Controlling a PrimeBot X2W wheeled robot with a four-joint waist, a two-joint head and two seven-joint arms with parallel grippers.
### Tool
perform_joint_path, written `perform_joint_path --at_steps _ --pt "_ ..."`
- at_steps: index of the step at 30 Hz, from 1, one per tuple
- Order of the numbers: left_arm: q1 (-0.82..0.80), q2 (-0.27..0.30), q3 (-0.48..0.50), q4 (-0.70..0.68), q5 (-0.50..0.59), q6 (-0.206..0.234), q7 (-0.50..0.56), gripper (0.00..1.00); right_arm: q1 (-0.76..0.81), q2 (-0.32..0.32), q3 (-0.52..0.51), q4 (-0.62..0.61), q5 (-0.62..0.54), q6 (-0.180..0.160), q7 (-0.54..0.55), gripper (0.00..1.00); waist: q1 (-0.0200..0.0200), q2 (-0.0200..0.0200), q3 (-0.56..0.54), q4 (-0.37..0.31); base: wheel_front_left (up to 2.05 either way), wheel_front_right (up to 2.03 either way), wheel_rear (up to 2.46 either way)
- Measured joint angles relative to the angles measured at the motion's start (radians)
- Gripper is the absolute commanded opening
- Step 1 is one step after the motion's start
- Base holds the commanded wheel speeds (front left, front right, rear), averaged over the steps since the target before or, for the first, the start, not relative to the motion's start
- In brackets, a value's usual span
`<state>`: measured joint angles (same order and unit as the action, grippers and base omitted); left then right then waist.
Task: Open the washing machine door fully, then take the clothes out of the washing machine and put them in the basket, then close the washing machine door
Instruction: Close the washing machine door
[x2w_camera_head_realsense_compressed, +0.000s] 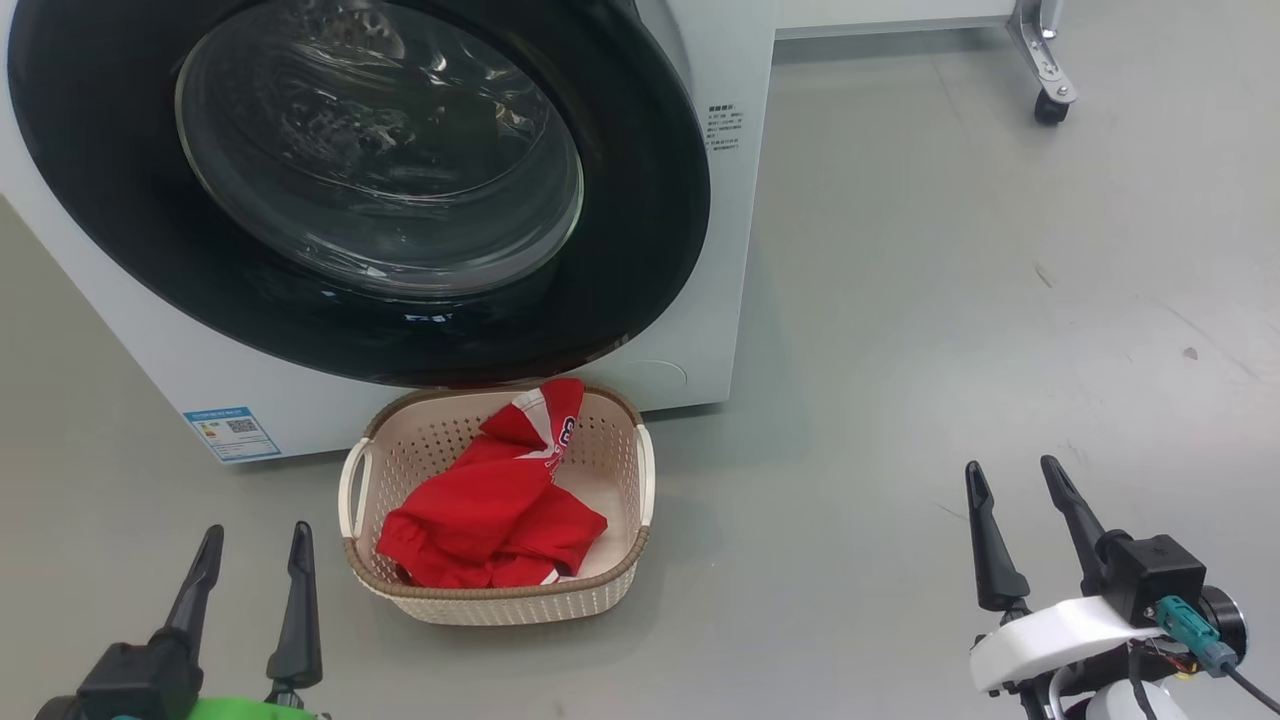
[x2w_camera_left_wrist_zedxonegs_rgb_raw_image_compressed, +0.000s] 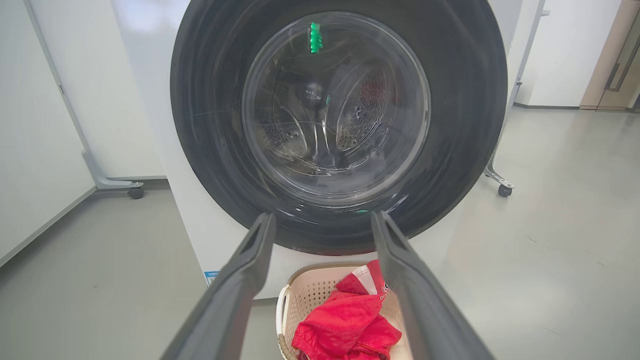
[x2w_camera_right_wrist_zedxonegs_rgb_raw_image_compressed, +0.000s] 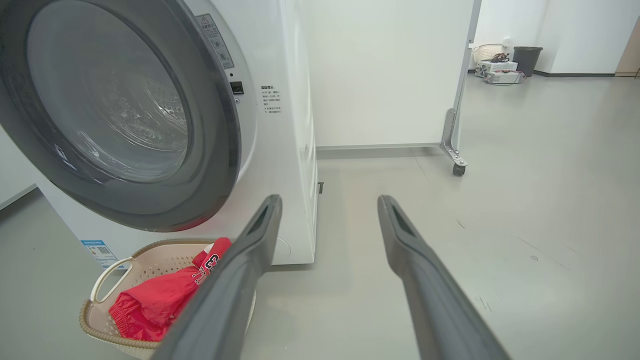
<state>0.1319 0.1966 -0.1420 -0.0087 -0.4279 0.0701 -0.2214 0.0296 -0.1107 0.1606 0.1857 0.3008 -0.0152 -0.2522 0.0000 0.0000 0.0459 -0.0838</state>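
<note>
Down from the head: basket (x2w_camera_head_realsense_compressed: 520, 600) on the floor just in front of the washing machine (x2w_camera_head_realsense_compressed: 740, 250), clothes (x2w_camera_head_realsense_compressed: 490, 510) heaped inside. Off the right wrist, further back: a dark bin (x2w_camera_right_wrist_zedxonegs_rgb_raw_image_compressed: 527, 61) by the far wall. And the washing machine door (x2w_camera_head_realsense_compressed: 650, 230) partly open, top rim cut off. Left gripper (x2w_camera_head_realsense_compressed: 257, 535) and right gripper (x2w_camera_head_realsense_compressed: 1010, 470) both spread wide, gripping nothing, hanging clear above the floor. Drum murky through the glass.

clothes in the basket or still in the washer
In: the clothes lie heaped inside the basket, before the washing machine.
</note>
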Motion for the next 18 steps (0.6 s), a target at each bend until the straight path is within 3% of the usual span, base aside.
perform_joint_path --at_steps 18 --pt "0.013 -0.055 -0.010 0.016 0.020 0.023 -0.009 1.00 0.019 -0.004 0.000 -0.006 -0.002 -0.014 0.000 1.00 0.0000 0.0000 -0.013 0.004 0.00 0.00 0.00"
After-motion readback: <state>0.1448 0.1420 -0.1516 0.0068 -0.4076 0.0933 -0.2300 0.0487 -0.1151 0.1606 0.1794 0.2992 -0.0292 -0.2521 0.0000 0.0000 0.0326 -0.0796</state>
